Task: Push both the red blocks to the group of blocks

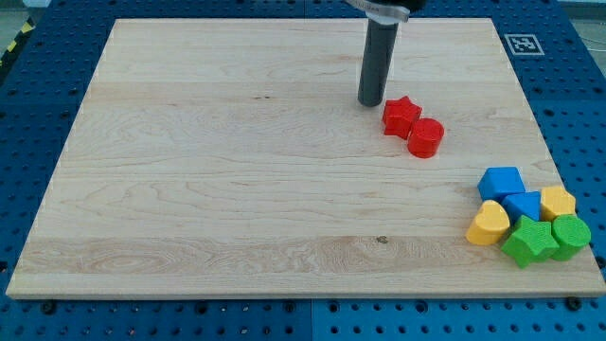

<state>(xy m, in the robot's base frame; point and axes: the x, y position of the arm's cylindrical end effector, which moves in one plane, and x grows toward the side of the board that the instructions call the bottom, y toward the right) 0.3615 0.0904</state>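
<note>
A red star block (401,115) and a red round block (426,137) lie touching each other on the wooden board (237,170), right of centre. My tip (370,101) rests just left of the red star, very close to it or touching it. A group of blocks sits at the board's lower right corner: two blue blocks (501,182) (522,205), a yellow heart (489,224), a yellow block (558,202), a green star (530,241) and a green round block (570,236). The red blocks are up and to the left of this group, with bare board between.
A black-and-white marker tag (522,44) is at the board's top right corner. The board lies on a blue perforated table (38,123). The board's right edge runs just beyond the group.
</note>
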